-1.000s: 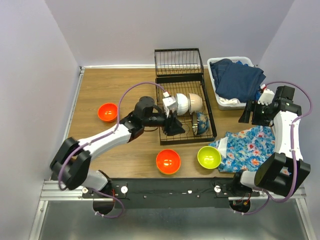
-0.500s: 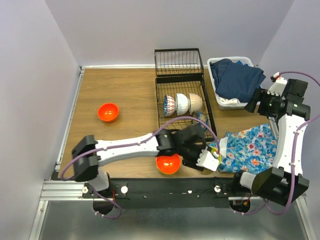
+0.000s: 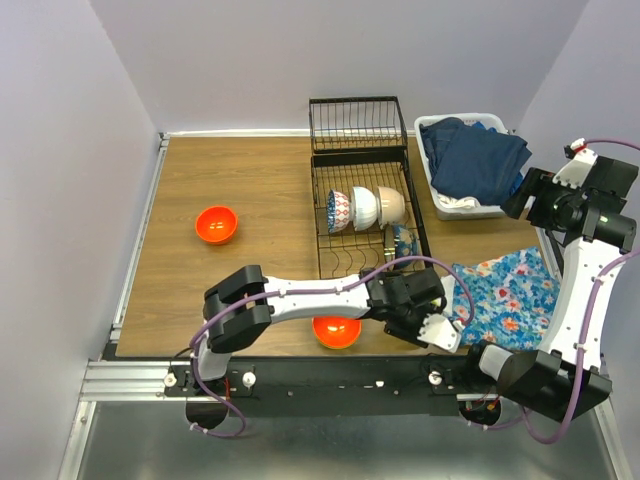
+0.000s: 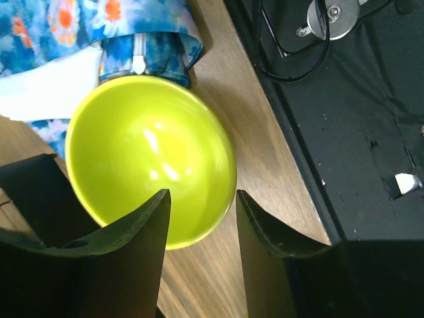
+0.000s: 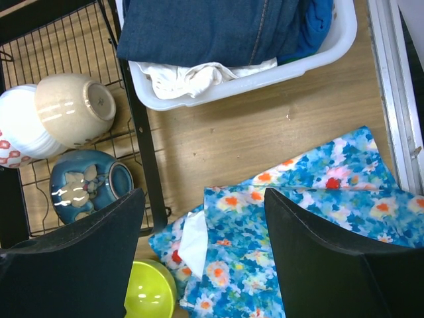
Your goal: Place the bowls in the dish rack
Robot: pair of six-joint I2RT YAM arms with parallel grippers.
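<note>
The lime green bowl (image 4: 151,156) stands upright on the wood next to the floral cloth. My left gripper (image 4: 202,205) is open right over it, one finger above its inside and the other outside the rim. In the top view this gripper (image 3: 425,318) covers that bowl. The dish rack (image 3: 412,215) holds a red-blue patterned bowl (image 3: 339,211), a white bowl (image 3: 362,208), a cream bowl (image 5: 73,109) and a blue bowl (image 5: 86,189). One orange bowl (image 3: 216,224) sits at the left, another (image 3: 336,331) under my left arm. My right gripper (image 5: 202,199) hangs open, high above the cloth.
A white tub (image 3: 447,205) of jeans and laundry stands right of the rack. The blue floral cloth (image 5: 298,232) lies at the front right, touching the lime bowl. The black base rail (image 4: 344,99) runs close beside that bowl.
My left arm left the rack and swung to the front right, settling over the lime green bowl. My right arm drew back toward the right edge and rose.
</note>
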